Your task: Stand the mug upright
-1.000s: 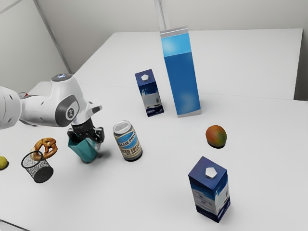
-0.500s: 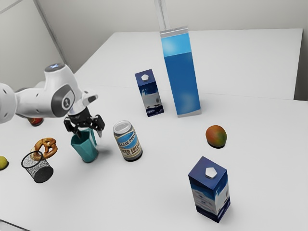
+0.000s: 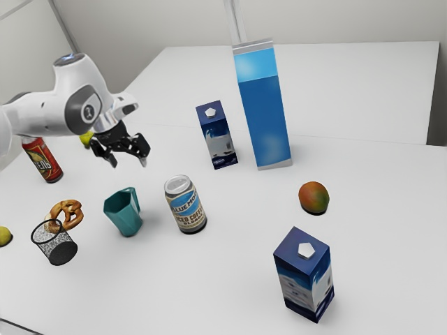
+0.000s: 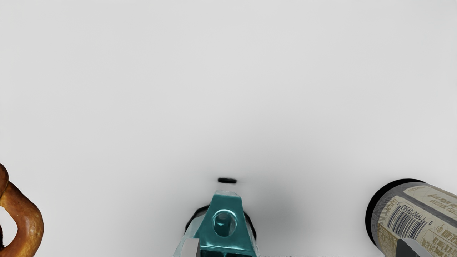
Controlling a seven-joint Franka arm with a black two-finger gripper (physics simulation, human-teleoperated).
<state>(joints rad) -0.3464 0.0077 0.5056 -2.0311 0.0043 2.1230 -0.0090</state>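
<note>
Seen across the tabletop (image 3: 209, 279): one teal mug (image 3: 126, 215) | one beige-and-blue can (image 3: 187, 208) | one red drink container (image 3: 42, 162) | two small blue cartons (image 3: 302, 276) | one tall blue carton (image 3: 264, 115) | two yellow-green fruits (image 3: 5, 236) | one mango (image 3: 313, 197) | one pretzel (image 4: 30, 217) | one mesh cup (image 3: 61, 251)

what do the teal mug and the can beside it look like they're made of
The mug looks like glossy ceramic, though hard plastic is possible: pale highlights streak its smooth faces. The can seems metal, probably aluminium, satin-looking with a printed label, judging by the silvery lid.
</note>
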